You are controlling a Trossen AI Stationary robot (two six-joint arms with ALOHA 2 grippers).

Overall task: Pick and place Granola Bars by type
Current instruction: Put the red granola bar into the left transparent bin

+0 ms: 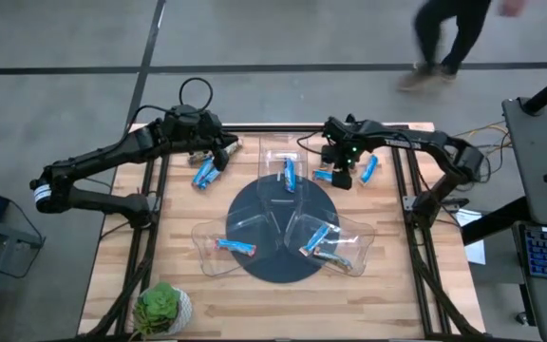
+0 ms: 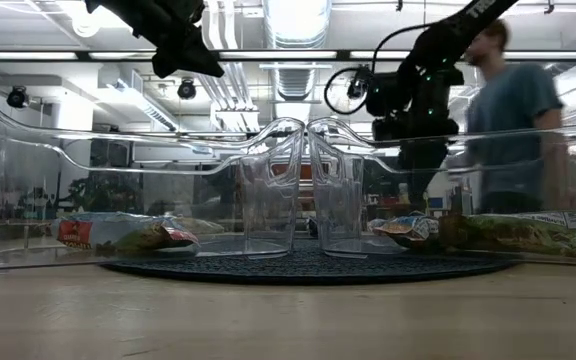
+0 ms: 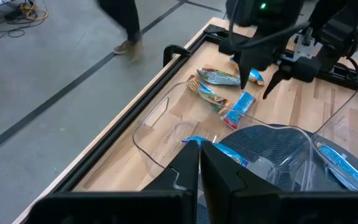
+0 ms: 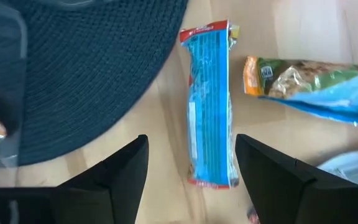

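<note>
The right gripper (image 4: 191, 168) hovers spread wide over a blue granola bar (image 4: 211, 102) lying flat on the wooden surface (image 4: 166, 137) beside the dark mat (image 4: 86, 68), its long axis running between the fingers. The left gripper (image 3: 199, 180), pressed together, waits near the far-left pile.

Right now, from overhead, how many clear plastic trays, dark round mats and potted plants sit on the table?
Clear plastic trays: 3
Dark round mat: 1
Small green potted plant: 1
Total: 5
</note>
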